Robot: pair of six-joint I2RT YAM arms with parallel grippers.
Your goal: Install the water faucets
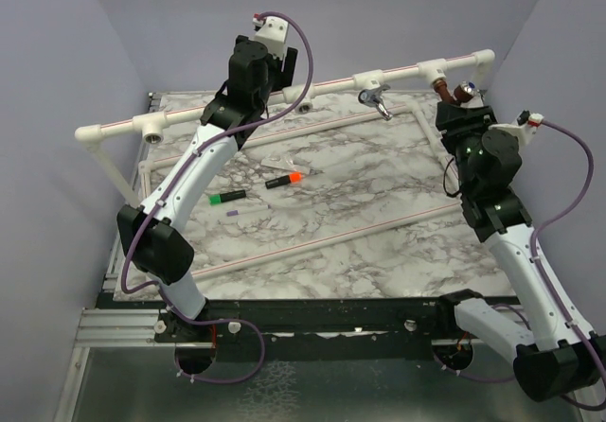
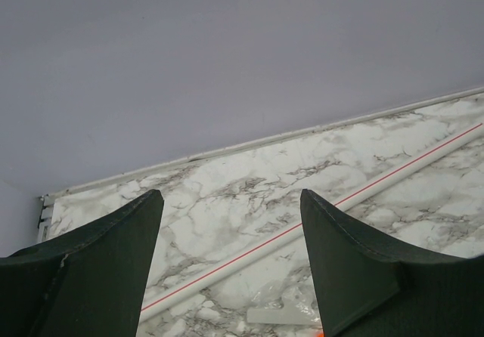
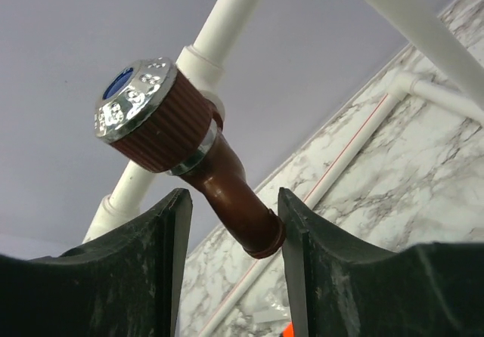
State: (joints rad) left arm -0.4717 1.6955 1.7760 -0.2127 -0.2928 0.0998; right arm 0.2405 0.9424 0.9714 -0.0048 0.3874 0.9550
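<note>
Our right gripper (image 3: 233, 195), jaws parted, straddles the copper faucet (image 3: 219, 171) at the far-right pipe (image 3: 231, 12); we should clamp squarely, then twist straight. Left gripper (image 2: 231, 201) hangs spread, empty.

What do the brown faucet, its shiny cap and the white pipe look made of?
The brown faucet looks like semi-gloss moulded plastic, finely ribbed under its cap; possibly coated metal. The cap has a mirror chrome finish, embossed, with a blue centre; metal or plated plastic. The pipe rail: matte white plastic, likely PVC, with socketed joints.

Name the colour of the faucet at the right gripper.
The faucet is reddish-brown, chrome-capped; right wrist view shows it best.
</note>
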